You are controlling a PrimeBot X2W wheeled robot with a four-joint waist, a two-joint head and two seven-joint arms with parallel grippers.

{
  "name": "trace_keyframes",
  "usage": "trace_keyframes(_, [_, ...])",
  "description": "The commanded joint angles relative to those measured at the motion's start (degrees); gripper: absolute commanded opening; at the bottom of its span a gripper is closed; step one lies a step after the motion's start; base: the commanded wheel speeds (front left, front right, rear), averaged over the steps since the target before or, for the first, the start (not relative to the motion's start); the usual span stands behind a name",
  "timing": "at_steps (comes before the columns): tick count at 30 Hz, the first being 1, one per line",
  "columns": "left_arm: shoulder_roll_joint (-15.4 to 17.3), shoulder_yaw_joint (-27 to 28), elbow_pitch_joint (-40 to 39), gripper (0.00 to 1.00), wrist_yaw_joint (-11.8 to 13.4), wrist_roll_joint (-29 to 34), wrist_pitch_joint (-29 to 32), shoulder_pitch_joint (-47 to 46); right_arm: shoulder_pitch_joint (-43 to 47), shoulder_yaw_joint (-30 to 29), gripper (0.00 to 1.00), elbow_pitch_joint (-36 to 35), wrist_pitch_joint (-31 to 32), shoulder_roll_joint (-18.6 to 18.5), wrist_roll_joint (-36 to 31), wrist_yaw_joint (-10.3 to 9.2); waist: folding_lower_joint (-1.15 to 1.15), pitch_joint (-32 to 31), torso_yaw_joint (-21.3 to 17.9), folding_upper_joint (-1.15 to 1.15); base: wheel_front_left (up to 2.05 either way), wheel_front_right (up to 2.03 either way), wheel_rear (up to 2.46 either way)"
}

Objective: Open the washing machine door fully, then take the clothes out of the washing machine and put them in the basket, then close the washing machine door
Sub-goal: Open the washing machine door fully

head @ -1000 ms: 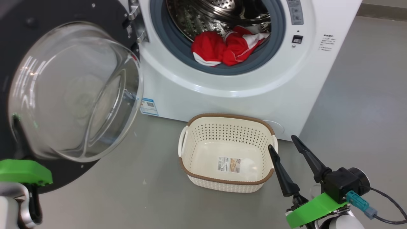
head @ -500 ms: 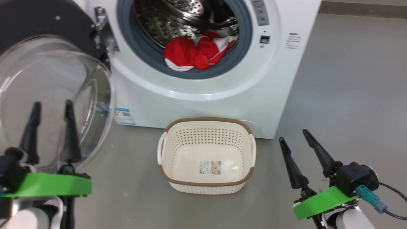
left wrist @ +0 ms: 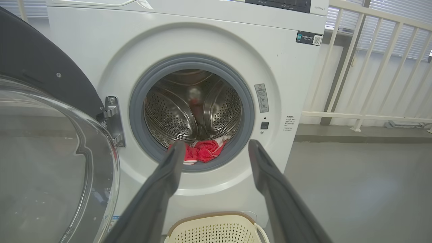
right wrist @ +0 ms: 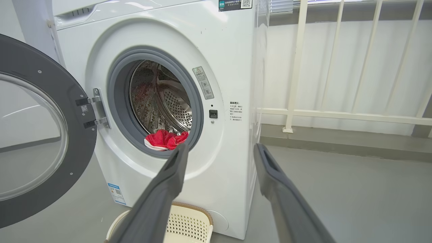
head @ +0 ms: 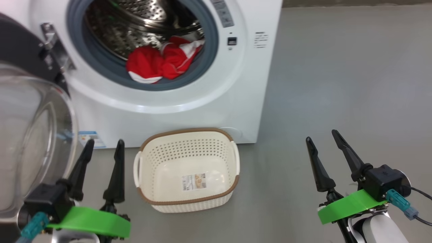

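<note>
Now the washing machine door [head: 23, 44] hangs wide, left of the left end effector [head: 105, 141]; it and the right end effector [head: 321, 135] are spread, empty. Red clothes [head: 158, 62] lie ahead in the washing machine [head: 168, 114], beyond the basket [head: 189, 131] between them. Next, likely: reach in, pinch fabric.

A white railing [right wrist: 337, 115] stands on a raised ledge [right wrist: 337, 138] beside the smooth grey floor [head: 337, 67].

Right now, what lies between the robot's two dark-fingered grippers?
In the head view: the cream-white perforated plastic basket with brown rim, nearer the left gripper, then bare grey floor before the right gripper.
</note>
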Motion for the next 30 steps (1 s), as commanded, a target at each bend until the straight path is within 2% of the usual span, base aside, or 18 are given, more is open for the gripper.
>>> trace_keyframes(1, [0.87, 2.06, -1.63, 1.00, 0.54, 0.31, -0.65, 0.05, -2.05, 0.64, 1.00, -1.10, -0.11, 0.09, -0.22, 0.36, 0.00, -0.59, -2.77, 0.00, 0.00, 0.00, 0.00])
trace_keyframes(12, [-0.52, 3.66, -3.99, 1.00, 5.36, 1.85, -4.36, 8.90, 0.28, -0.90, 1.00, -0.01, 0.04, 0.09, 0.45, 0.36, 0.00, -3.67, -7.92, 0.00, 0.00, 0.00, 0.00])
trace_keyframes(19, [0.29, 3.23, -4.33, 1.00, 5.81, 2.98, -4.55, 11.08, 0.77, -2.23, 1.00, 0.41, 1.39, 0.09, -0.73, 0.36, 0.00, -4.25, -8.96, 0.00, 0.00, 0.00, 0.00])
trace_keyframes(26, [-0.28, 3.30, -3.61, 1.00, 7.18, 3.50, -5.71, 12.97, 1.71, -3.16, 1.00, 1.46, 4.59, 0.09, -1.07, 0.36, 0.00, -5.09, -8.87, 0.00, 0.00, 0.00, 0.00])
trace_keyframes(30, [-0.64, 3.15, -3.13, 1.00, 7.13, 3.04, -6.18, 13.83, 2.39, -3.32, 1.00, 1.26, 5.45, 0.09, -1.11, 0.36, 0.00, -5.30, -8.42, 0.00, 0.00, 0.00, 0.00])
